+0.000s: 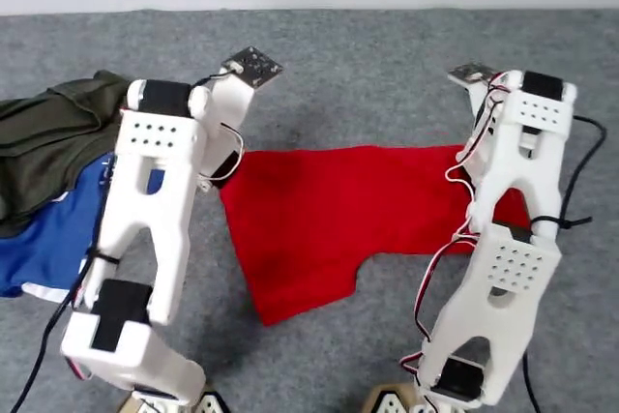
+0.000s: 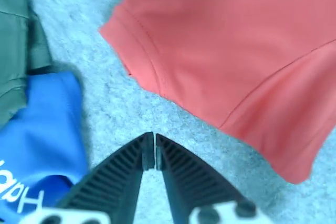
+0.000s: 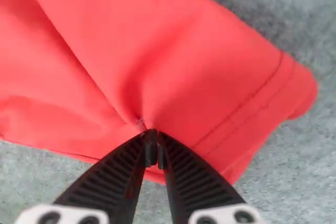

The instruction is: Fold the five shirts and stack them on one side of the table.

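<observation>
Red shirt [image 1: 319, 210] lay flat, long axis running arm to arm; right gripper [image 3: 151, 141] pinched one end's cloth (fingers clamped), left gripper [image 2: 154, 142] hung just beside the other end, fingers together, empty.

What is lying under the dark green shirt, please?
A blue shirt pokes out from beneath the green shirt; how far it extends underneath is covered.

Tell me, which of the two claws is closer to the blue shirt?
Left. The left gripper sits over the grey table right beside the blue shirt, shut on nothing. The right gripper is on the table's other side, pinching the red shirt.
</observation>
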Motion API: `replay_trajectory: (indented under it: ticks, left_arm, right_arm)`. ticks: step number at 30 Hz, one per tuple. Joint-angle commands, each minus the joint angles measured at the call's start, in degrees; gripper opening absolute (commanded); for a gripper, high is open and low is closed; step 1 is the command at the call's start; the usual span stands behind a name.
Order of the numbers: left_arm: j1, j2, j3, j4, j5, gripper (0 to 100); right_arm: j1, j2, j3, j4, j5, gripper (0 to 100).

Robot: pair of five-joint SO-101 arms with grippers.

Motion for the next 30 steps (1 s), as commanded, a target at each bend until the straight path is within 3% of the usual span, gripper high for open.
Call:
replay_trajectory:
  ticks: [1, 11, 17, 24, 30]
  left_arm:
    - [-0.44, -4.13, -0.13, 1.58, 0.62, 2]
    - [-0.53, -4.22, -0.13, 1.58, 0.62, 2]
    - [-0.53, -4.57, -0.13, 1.58, 0.62, 2]
    - [-0.53, -4.57, -0.13, 1.58, 0.62, 2]
    - [-0.62, -4.57, -0.04, 1.58, 0.62, 2]
  right_arm:
    - [1.71, -5.58, -3.60, -2.77, -0.70, 1.2]
    - [1.63, 2.15, -3.60, -34.86, -0.62, 2.4]
    - [0.84, -1.27, -3.60, -28.44, -1.23, 16.3]
    - [0.13, -4.79, -3.60, -24.48, -3.87, 10.3]
    - [2.51, 5.41, -3.52, -36.18, -3.78, 0.9]
